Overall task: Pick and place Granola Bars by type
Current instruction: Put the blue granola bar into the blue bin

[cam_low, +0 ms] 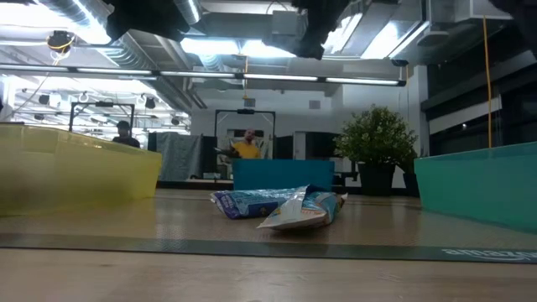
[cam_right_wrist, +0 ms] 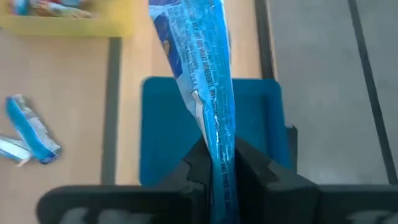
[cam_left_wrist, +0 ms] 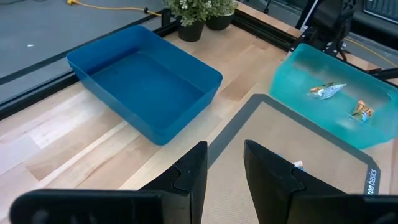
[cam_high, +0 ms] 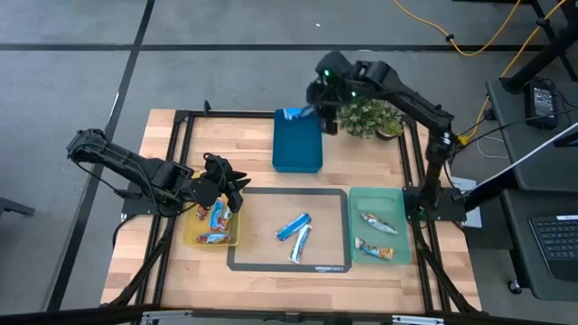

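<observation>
Right gripper (cam_right_wrist: pixel 219 177): I see it clamping a blue bar (cam_right_wrist: pixel 199 81) above the blue tray (cam_high: pixel 297 144).
Left gripper (cam_left_wrist: pixel 224 171): parted, empty, near the yellow tray (cam_high: pixel 191 236).
Left: two blue bars (cam_high: pixel 298 233) on the mat, probably.

Two bars (cam_high: pixel 296 234) lay on the mat (cam_high: pixel 287 267), mid-worktop. Left tray (cam_high: pixel 191 236) held bars, right tray (cam_high: pixel 391 206) held two more. Rear tray (cam_high: pixel 297 155) sat behind, plant (cam_high: pixel 368 117) to its right.

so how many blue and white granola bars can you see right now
3. Two blue-and-white bars lie on the mat in the middle. The third is clamped in the right gripper above the blue tray, which looks empty.
</observation>
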### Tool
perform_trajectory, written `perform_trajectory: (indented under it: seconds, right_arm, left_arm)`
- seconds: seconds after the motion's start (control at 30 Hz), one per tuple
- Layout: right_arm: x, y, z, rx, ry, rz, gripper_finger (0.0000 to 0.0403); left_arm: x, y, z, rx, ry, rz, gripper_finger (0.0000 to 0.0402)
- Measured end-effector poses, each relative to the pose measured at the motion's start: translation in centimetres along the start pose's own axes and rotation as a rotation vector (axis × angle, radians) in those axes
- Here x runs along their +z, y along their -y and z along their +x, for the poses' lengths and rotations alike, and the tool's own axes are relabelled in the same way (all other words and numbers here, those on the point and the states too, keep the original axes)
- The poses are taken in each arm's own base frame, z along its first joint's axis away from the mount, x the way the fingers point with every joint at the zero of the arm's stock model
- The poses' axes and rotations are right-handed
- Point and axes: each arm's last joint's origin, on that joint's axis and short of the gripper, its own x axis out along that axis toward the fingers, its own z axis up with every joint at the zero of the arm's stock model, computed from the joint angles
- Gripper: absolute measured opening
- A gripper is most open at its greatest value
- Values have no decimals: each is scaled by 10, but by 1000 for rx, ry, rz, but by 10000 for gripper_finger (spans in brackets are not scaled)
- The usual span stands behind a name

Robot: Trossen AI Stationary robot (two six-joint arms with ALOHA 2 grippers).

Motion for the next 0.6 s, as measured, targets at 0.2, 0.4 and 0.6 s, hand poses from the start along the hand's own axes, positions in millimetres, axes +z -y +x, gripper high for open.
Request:
perform_trajectory:
  seconds: [0.2, 0.4, 0.6]
  right_arm:
    - [2, 25, -5, -54, 35, 77, 50]
    - [-9, 31, 21, -27, -41, 109, 51]
    - [-36, 32, 88, 15, -138, 157, 51]
  left_arm:
    - [0, 0, 0, -1, 1, -2, 98]
    - [0, 0, 0, 0, 1, -1, 98]
    - [0, 0, 0, 4, 2, 1, 98]
